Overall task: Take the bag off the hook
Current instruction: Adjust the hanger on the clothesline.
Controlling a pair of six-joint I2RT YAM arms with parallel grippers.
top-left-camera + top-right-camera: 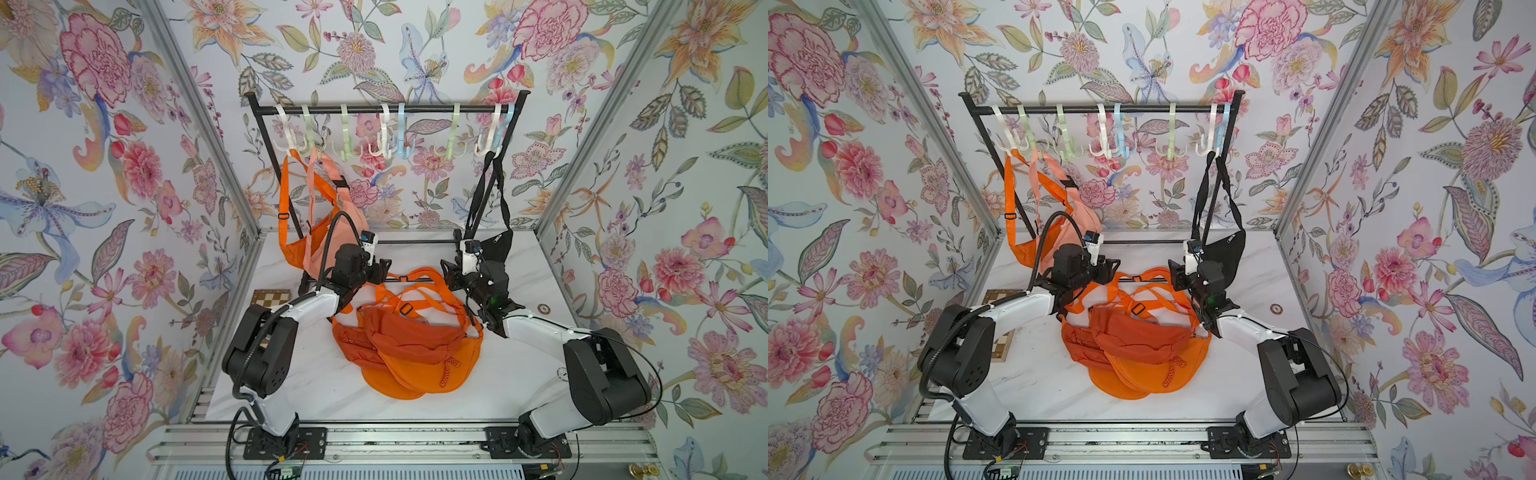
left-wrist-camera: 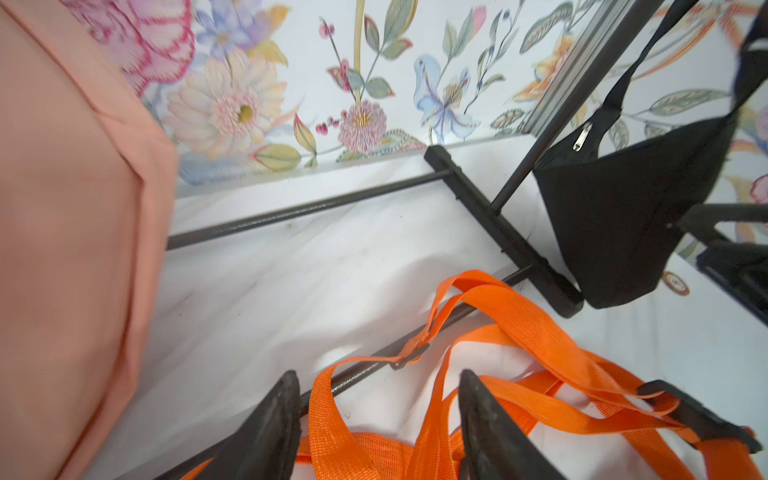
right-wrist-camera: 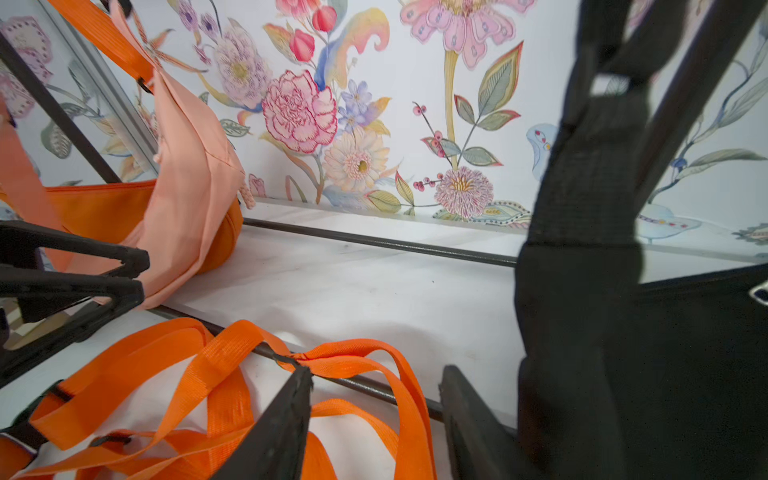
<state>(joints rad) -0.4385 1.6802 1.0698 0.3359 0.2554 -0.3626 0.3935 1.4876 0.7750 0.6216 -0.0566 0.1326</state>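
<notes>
"How far along is this, do you reckon?"

"Partway, I'd say. A heap of orange bags (image 1: 415, 353) already lies on the surface (image 1: 291, 382), off the rack (image 1: 374, 109). Three more hang from the hooks (image 1: 345, 145): an orange bag (image 1: 291, 253) and a peach bag (image 1: 357, 216) at one end, and a black bag (image 1: 494, 249) at the other."

"And is the robot holding anything?"

"No. The left end effector (image 2: 376, 376) is spread wide just above the heap. An orange strap (image 2: 328, 415) lies loose below the gap between its fingers, and nothing pinches it. The right end effector (image 3: 376, 374) is spread as well, with more straps just under it, and it is empty too."

"Where is the next bag from there?"

"The black bag hangs just beside the right end effector, on its outer side. I cannot tell whether they touch. The bag's strap runs up to a hook well above that end effector. The peach bag hangs just beside the left end effector, on its outer side, and the orange bag is beyond the peach one. Both end effectors would have to climb to the hooks to free a strap. I cannot say which bag comes next."
</notes>
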